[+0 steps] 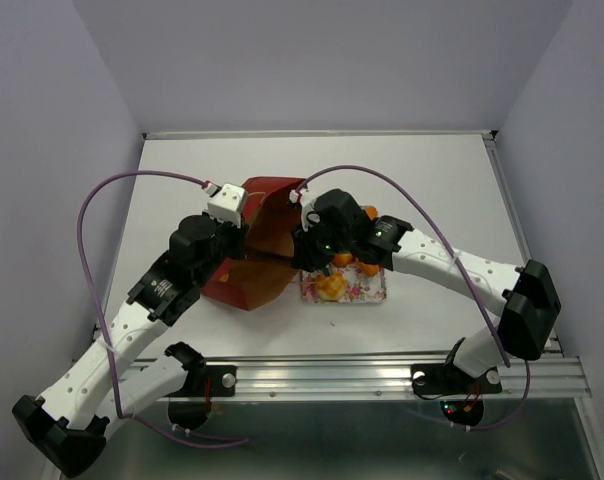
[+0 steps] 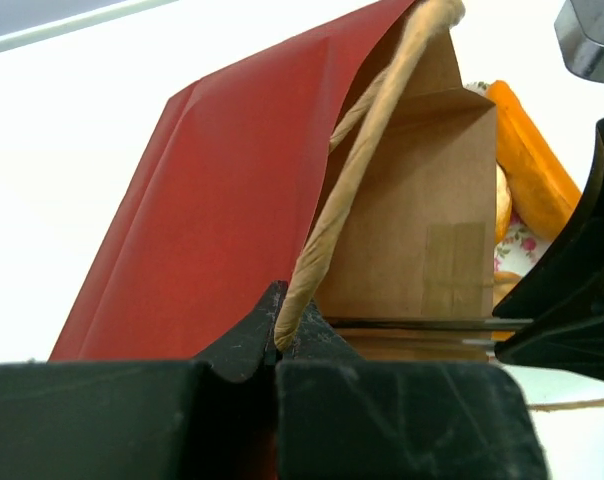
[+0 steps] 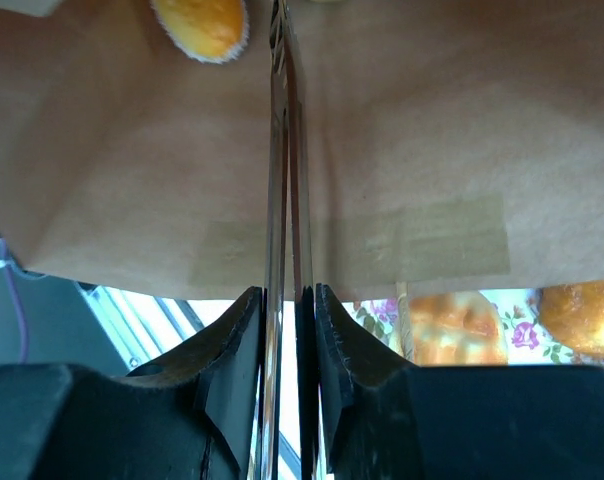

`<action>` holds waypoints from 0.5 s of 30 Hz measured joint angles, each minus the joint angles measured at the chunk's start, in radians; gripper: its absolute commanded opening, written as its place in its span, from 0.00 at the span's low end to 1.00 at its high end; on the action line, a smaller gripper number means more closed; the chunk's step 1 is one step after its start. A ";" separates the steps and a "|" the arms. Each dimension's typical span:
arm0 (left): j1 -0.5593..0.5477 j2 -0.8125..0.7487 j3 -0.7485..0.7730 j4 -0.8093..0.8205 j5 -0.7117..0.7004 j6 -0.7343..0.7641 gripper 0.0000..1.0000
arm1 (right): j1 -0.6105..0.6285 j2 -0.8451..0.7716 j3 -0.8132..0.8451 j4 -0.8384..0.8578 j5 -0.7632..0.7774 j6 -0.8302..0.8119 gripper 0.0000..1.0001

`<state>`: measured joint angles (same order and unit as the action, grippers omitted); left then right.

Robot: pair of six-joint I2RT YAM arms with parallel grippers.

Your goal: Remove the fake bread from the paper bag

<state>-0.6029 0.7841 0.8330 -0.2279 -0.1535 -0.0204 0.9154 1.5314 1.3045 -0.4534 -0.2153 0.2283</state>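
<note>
The paper bag point(image 1: 244, 280), red outside and brown inside, lies tipped on the table with its mouth lifted. My left gripper point(image 1: 240, 208) is shut on the bag's cord handle point(image 2: 352, 170), pinched between the fingertips point(image 2: 279, 335). My right gripper point(image 1: 307, 240) is shut on a pair of thin metal tongs, seen edge-on between its jaws point(image 3: 289, 300). Behind the tongs is the brown inner panel point(image 3: 132, 150). Fake bread lies on the floral tray point(image 1: 367, 292): golden pieces point(image 1: 332, 287), a long loaf point(image 2: 532, 160). One bun point(image 3: 202, 25) shows at the top of the right wrist view.
The floral tray point(image 3: 377, 315) sits just right of the bag, under my right gripper. The two arms' purple cables arch over the table. An aluminium rail point(image 1: 382, 375) runs along the near edge, and grey walls close in the table.
</note>
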 measured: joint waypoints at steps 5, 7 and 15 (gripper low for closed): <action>0.000 0.000 0.000 -0.029 0.004 0.021 0.00 | 0.000 0.000 -0.051 0.037 0.025 0.014 0.41; 0.000 0.000 0.000 -0.031 0.005 0.024 0.00 | -0.002 0.003 -0.056 0.058 0.023 0.019 0.55; 0.000 0.000 0.000 -0.031 0.023 0.029 0.00 | -0.004 0.068 -0.037 0.143 0.016 0.061 0.67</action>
<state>-0.6033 0.7845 0.8330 -0.2592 -0.1310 0.0082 0.9112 1.5997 1.2675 -0.3107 -0.1993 0.2890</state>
